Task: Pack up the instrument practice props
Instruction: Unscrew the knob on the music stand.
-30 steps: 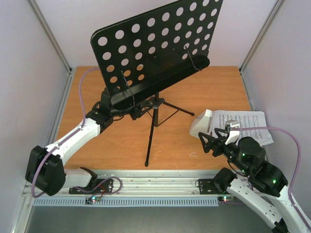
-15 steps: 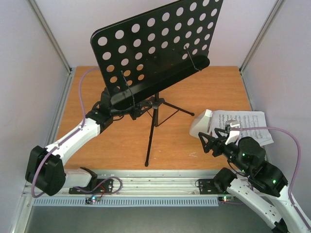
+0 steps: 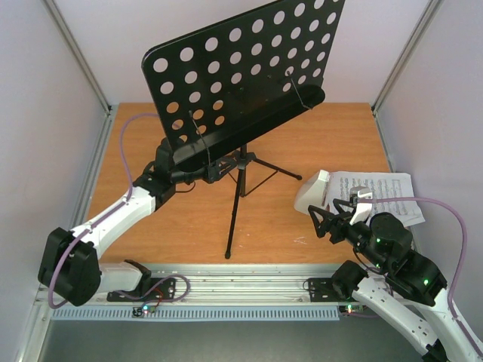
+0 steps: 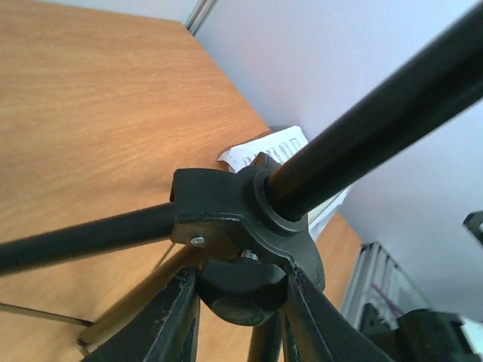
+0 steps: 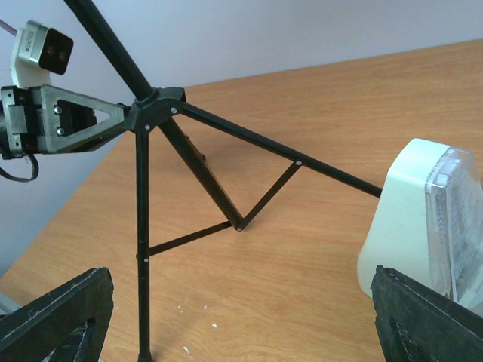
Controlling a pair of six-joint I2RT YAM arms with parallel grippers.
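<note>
Tall black music stand (image 3: 241, 83): thin tripod legs, wide desk punched with round holes and tilted back. Stands near the middle of the tabletop (image 3: 317, 143). Left gripper (image 3: 220, 170) clenched on the knob at the leg hub. Small white pyramid metronome (image 3: 313, 192) near the right edge, against the left end of the sheet of music (image 3: 385, 192) – touching or overlapping, cannot tell. Right gripper (image 3: 317, 223) spread wide and empty, just on the metronome's near side. Desk top cut off by the overhead view's upper edge; sheet's near corner covered by the right arm; print too small to read.
</note>
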